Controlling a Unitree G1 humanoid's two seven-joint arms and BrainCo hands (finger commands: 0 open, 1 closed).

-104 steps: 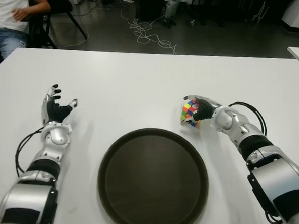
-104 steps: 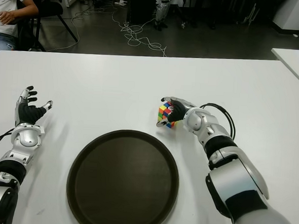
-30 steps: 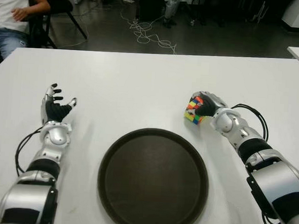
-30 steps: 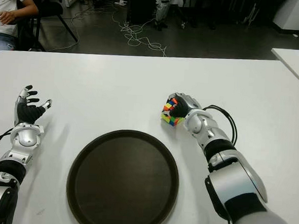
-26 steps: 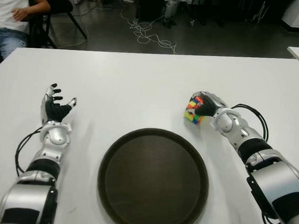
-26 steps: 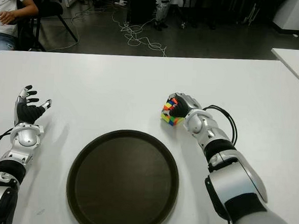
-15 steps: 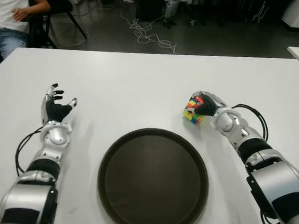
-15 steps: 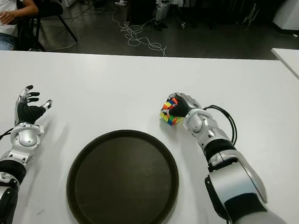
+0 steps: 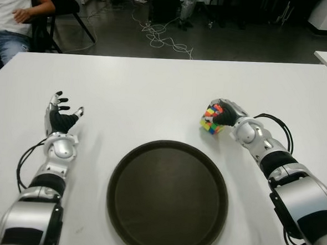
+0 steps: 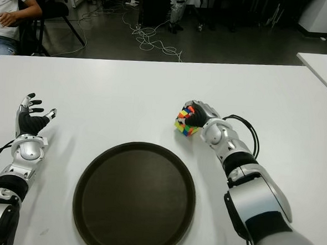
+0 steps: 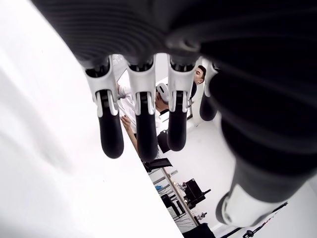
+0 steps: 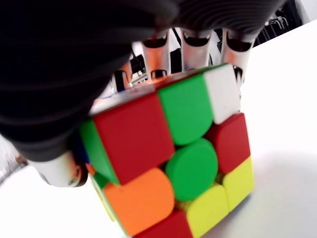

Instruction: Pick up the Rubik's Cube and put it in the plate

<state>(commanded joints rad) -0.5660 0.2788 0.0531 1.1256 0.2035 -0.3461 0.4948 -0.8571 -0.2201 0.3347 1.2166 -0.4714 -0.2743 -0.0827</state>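
1. One cube [image 9: 212, 119], glossy plastic with rounded stickers in red, green, orange, yellow and white, is being gripped by the right hand [image 9: 226, 116]; it is tilted, just beyond the plate's far right rim and not in the plate.
2. One plate [image 9: 167, 197] is lying on the table [image 9: 154, 88]; it is round, dark brown and smooth, with a low raised rim.
3. The right hand's fingers [image 12: 193, 47] are being curled over the cube's far side, with the ribbed black palm pressed against its right side, so the cube is being clasped.
4. The right forearm, silver and black, is being stretched from the near right toward the cube, with a black cable looped beside the wrist.
5. The left hand [image 9: 61, 119] is being held to the left of the plate, well apart from it, palm facing inward, its black-tipped fingers [image 11: 110, 134] spread straight and holding nothing.
6. The table is white, flat and matte.
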